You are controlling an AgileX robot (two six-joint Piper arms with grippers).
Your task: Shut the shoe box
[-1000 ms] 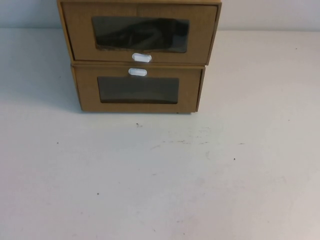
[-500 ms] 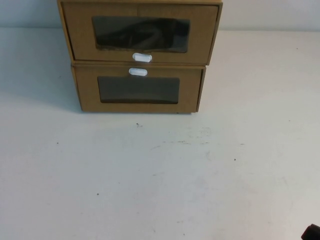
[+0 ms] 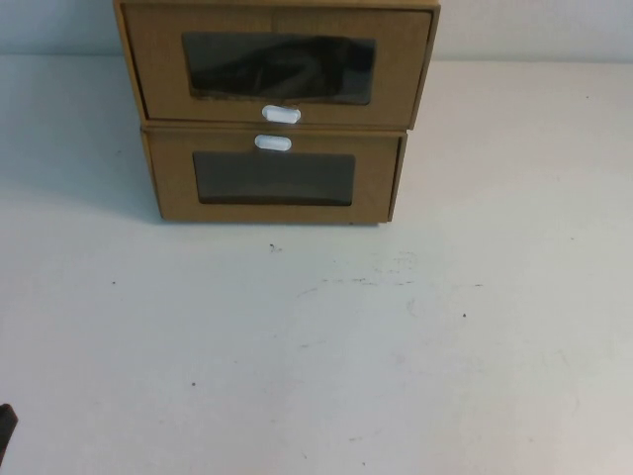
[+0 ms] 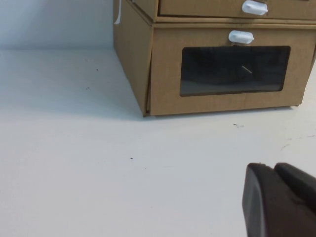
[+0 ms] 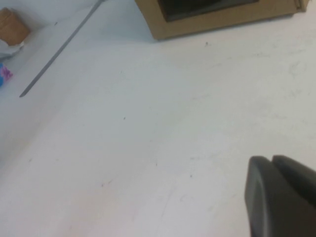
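The shoe box point(image 3: 277, 69) is the upper of two stacked brown boxes at the table's far middle. It has a clear window and a white pull tab point(image 3: 281, 114) below the window. Its front stands slightly behind the lower box's front. Its lower edge and tab also show in the left wrist view point(image 4: 197, 7). My left gripper point(image 4: 271, 167) is shut and empty, low over the table, near and left of the boxes; a dark sliver of it point(image 3: 5, 435) shows at the high view's edge. My right gripper point(image 5: 270, 159) is shut and empty over bare table, outside the high view.
The matching lower box point(image 3: 272, 178) has its white tab point(image 3: 273, 142) above the window. In the right wrist view a thin grey line point(image 5: 59, 47) crosses the table, with a small brown object point(image 5: 12, 24) beyond it. White table point(image 3: 316, 346) lies before the boxes.
A dark bit of the right gripper at the bottom right corner half a second ago is gone. A sliver of the left gripper now shows at the bottom left edge. The boxes have not moved.
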